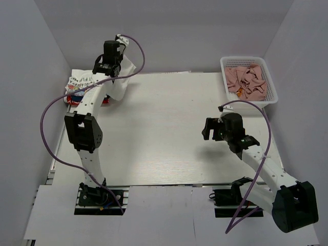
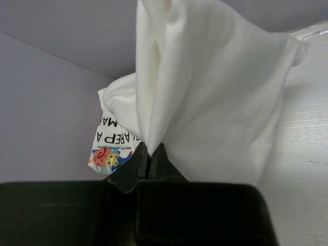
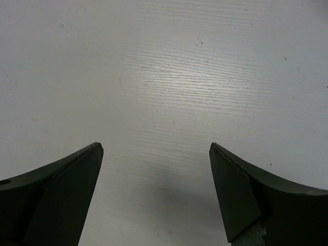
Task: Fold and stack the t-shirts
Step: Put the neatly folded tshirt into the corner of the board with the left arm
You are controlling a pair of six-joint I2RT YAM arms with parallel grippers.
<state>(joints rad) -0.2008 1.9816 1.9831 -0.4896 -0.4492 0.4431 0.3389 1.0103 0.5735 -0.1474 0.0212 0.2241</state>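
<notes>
My left gripper is raised at the table's far left and is shut on a fold of the plain white t-shirt, which hangs down from it. In the left wrist view the white t-shirt fills the frame above the closed gripper. Behind it lies a white t-shirt with black lettering and a colourful print. A stack of t-shirts, white lettered on top with red beneath, sits at the far left edge. My right gripper is open and empty over bare table.
A white mesh basket holding pinkish-brown cloths stands at the far right corner. Grey walls enclose the table on three sides. Purple cables loop from both arms.
</notes>
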